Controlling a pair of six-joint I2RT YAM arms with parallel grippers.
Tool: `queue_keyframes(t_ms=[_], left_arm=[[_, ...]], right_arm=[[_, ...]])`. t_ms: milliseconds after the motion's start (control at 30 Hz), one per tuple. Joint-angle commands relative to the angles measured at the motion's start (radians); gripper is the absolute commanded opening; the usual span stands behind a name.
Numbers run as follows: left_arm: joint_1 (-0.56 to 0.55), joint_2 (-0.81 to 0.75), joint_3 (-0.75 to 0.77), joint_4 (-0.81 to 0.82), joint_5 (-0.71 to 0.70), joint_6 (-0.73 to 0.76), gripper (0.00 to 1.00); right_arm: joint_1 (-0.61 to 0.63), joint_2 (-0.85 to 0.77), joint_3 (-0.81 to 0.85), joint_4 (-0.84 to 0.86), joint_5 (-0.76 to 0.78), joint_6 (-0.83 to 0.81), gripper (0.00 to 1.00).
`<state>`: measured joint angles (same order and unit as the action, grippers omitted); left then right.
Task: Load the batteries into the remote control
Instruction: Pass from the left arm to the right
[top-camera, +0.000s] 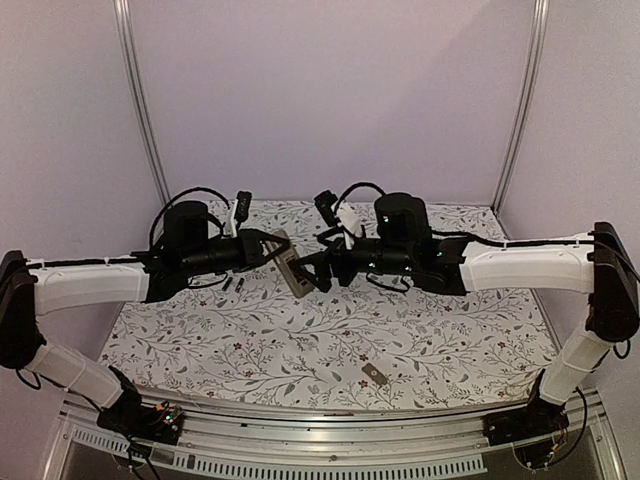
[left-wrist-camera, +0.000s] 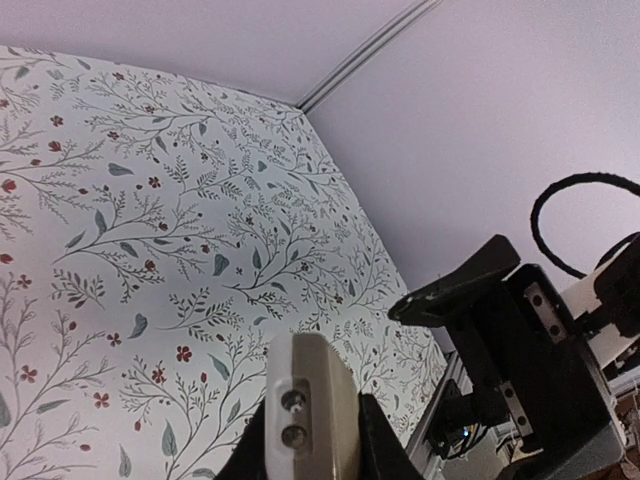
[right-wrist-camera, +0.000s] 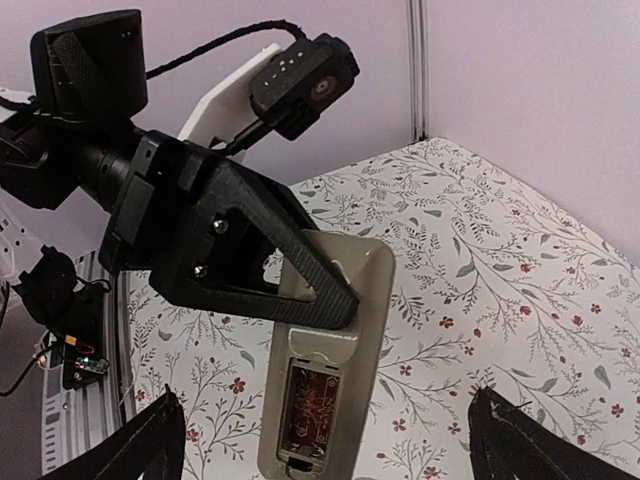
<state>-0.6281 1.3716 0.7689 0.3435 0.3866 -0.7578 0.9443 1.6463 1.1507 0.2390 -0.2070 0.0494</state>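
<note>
Left claw (left-wrist-camera: 312, 445) clamped on the remote control (right-wrist-camera: 365, 290), holding it above the counter (top-camera: 450, 330). Tan back and battery recess (right-wrist-camera: 310, 400) face the right claw (top-camera: 322, 270), jaws spread wide, just beside the remote. Batteries (top-camera: 228, 284) lie on the counter left of the remote. Grey cover piece (top-camera: 375, 375) lies well apart, nearer the bases.

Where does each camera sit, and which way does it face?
Top external: above, behind the bases, looking down at the table; left arm and right arm show.
Left wrist: on the left gripper, looking past the remote control toward the right arm.
Right wrist: faces the left gripper and remote's recess; open right gripper at bottom.
Shared: the remote control.
</note>
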Motion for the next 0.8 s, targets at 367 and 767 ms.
queue_keyframes(t_ms=[367, 767], left_arm=[[-0.044, -0.029, -0.028, 0.068, -0.027, -0.03, 0.0], [-0.048, -0.013, 0.029, -0.071, -0.078, 0.043, 0.63]], right_arm=[[0.09, 0.204, 0.162, -0.172, 0.298, 0.071, 0.64], [0.093, 0.174, 0.126, -0.176, 0.341, 0.063, 0.3]])
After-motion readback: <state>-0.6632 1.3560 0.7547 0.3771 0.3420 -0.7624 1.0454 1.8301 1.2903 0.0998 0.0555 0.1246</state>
